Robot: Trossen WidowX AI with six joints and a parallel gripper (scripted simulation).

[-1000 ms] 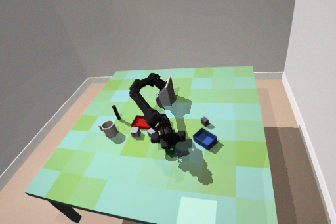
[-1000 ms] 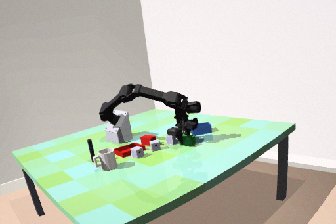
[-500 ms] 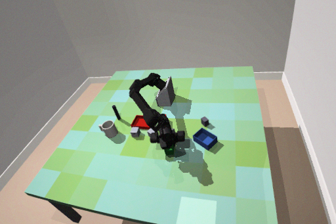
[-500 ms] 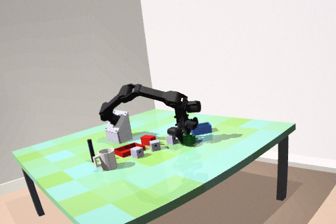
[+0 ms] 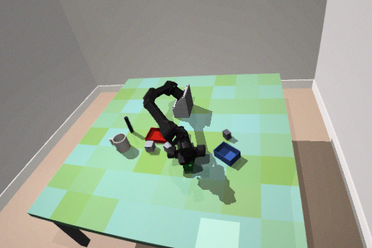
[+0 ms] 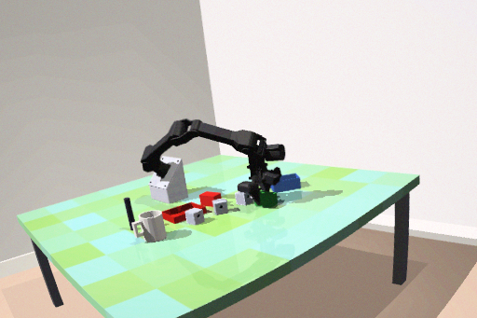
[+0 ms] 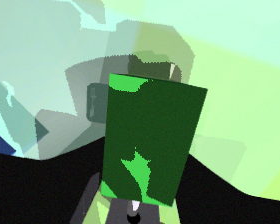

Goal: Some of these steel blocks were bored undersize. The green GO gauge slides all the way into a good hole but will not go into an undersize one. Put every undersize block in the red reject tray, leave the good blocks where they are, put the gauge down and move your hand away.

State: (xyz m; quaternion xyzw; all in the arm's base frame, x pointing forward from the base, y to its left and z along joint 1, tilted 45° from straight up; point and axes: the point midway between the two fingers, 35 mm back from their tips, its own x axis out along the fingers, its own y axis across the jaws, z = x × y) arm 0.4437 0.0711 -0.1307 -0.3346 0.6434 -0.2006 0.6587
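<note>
Green-and-aqua checked surface (image 5: 163, 194) (image 6: 186, 282), grey and white walls behind. Item: one gripper (image 5: 187, 161) (image 6: 262, 195) (image 7: 143, 141), clamped on the green GO gauge (image 5: 188, 166) (image 6: 268, 199) (image 7: 151, 120), low over the surface. Item: three steel blocks on the gripper's mug side, the nearest block (image 6: 241, 198) just beside it, the middle block (image 5: 167, 146) (image 6: 220, 206) and the far block (image 5: 150, 146) (image 6: 195, 215) farther along, by the red reject tray (image 5: 147, 139) (image 6: 174, 219). Relation of note: gauge and nearest block apparently face each other (whether the pin has entered, cannot tell); the coming push probably needs pin and bore in line. Also listed: blue tray (image 5: 232, 161) (image 6: 287, 183), mug (image 5: 121, 143) (image 6: 154, 227).
</note>
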